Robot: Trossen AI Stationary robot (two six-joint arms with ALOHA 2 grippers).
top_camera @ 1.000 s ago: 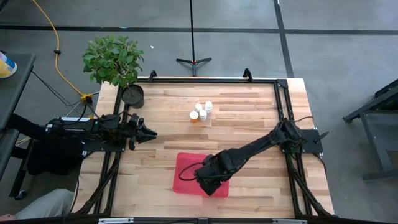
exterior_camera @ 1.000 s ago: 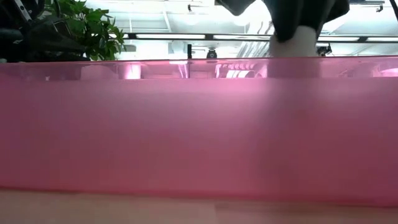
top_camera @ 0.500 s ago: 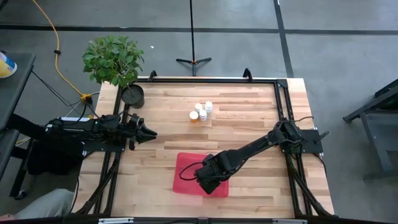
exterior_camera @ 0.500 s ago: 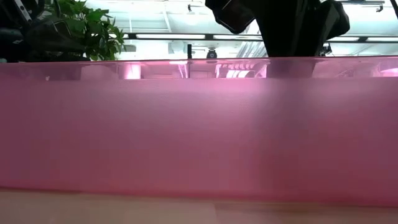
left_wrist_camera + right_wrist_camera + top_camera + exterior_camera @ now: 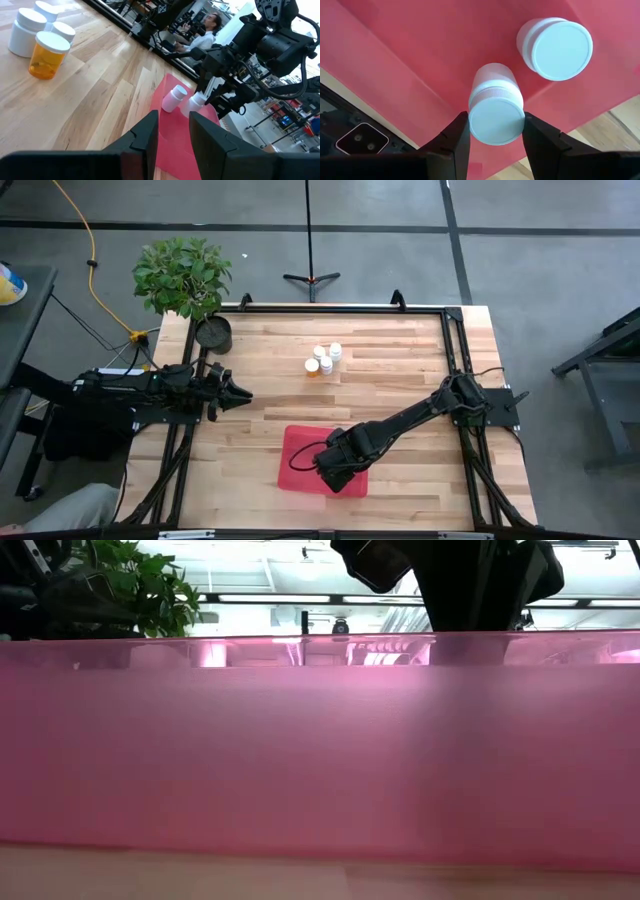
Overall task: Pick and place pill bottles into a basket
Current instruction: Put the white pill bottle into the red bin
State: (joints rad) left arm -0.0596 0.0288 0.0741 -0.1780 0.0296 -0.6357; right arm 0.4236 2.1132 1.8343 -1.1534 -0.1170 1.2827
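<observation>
Two arms work over the wooden worktop [image 5: 400, 370]. We find the right jaws [image 5: 495, 131] clenched on a white-capped pill bottle [image 5: 495, 107], held down inside the red tray [image 5: 298, 455]. In the high view this right gripper [image 5: 333, 471] sits over the tray, which lies at the near middle of the worktop. A second white bottle [image 5: 555, 41] stands upright on the tray floor just beside the held one, apart from it. From the left wrist view we see both bottles in the tray [image 5: 172, 125], one at [image 5: 174, 97] and the held one at [image 5: 196, 101].

Four more bottles [image 5: 323, 359] stand clustered toward the far middle of the worktop, well apart from the tray; one has an orange body [image 5: 47, 56] and the others are white.

We find the left jaws [image 5: 172, 132] part open and empty, the left gripper [image 5: 236, 393] resting at the left edge of the worktop. A dark plant pot [image 5: 213, 333] stands at the far left corner.

The low view is filled by the tray wall [image 5: 300, 750].
</observation>
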